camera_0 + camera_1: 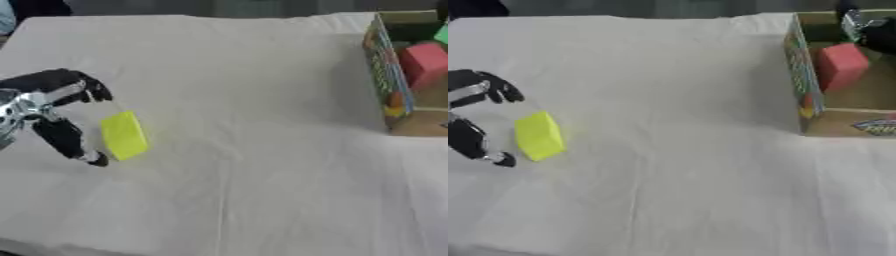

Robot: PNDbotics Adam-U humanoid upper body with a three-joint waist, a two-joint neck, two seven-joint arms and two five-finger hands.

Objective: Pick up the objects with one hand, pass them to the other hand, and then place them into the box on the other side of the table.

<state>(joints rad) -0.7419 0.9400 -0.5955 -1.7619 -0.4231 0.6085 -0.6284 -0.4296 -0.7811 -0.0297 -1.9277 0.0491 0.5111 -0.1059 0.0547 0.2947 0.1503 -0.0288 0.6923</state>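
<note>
My left hand point(54, 112) hovered spread beside the yellow block point(123, 135) on the white worktop point(245, 150); my right hand point(874, 31), fingers unreadable, was over the box point(802, 75) holding a red block point(841, 65).

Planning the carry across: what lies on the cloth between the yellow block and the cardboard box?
Nothing: only bare white cloth lies between the yellow block and the open cardboard box, clearest in the left eye view.

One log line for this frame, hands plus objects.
left hand: open, fingers spread beside yellow block on the cloth | right hand: over box, fingers unclear | red block: in box | handover: not yet
</note>
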